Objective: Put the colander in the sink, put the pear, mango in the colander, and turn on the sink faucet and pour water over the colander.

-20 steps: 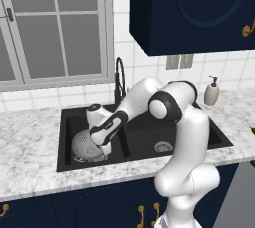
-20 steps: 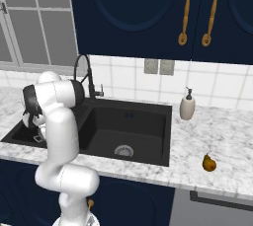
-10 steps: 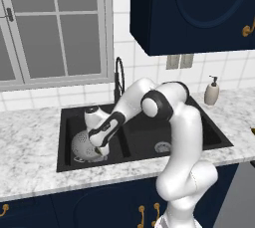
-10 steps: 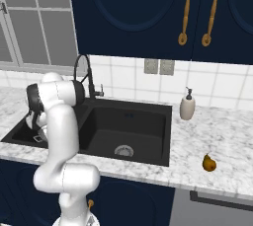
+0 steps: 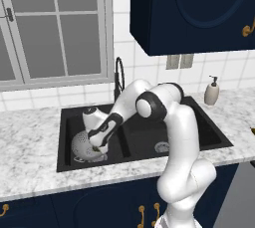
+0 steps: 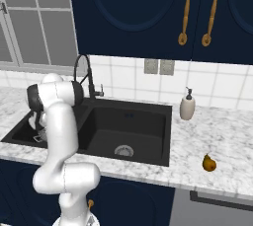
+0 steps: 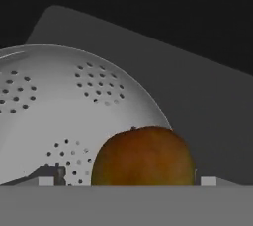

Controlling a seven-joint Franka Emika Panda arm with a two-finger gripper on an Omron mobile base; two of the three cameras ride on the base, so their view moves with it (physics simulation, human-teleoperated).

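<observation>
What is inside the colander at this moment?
Inside the colander the hand view shows a round orange-red fruit, likely the mango, between the tips of the pincer. Its underside and the bowl's bottom are covered.

A: The colander [image 7: 54, 111] reads as brushed silver-grey metal, a soft satin sheen, its wall pricked with clusters of small holes.

B: And the fruit [image 7: 143, 157] in front of it has a smooth skin, orange going reddish brown, barely glossy.

A: The sink [image 5: 199, 127] is matt black, no glint at all, apart from a round steel drain [image 5: 161, 147] in the right basin.

B: The counter [image 6: 237, 141] looks like polished marble, white with grey speckled veining.

A: The faucet [image 6: 84, 74] is thin black metal, slightly shiny.

B: The cabinet doors [image 6: 128, 13] are smooth dark navy with brassy, gleaming handles [image 6: 185, 10]. The wall tiles [image 6: 123, 79] are glossy white.
</observation>
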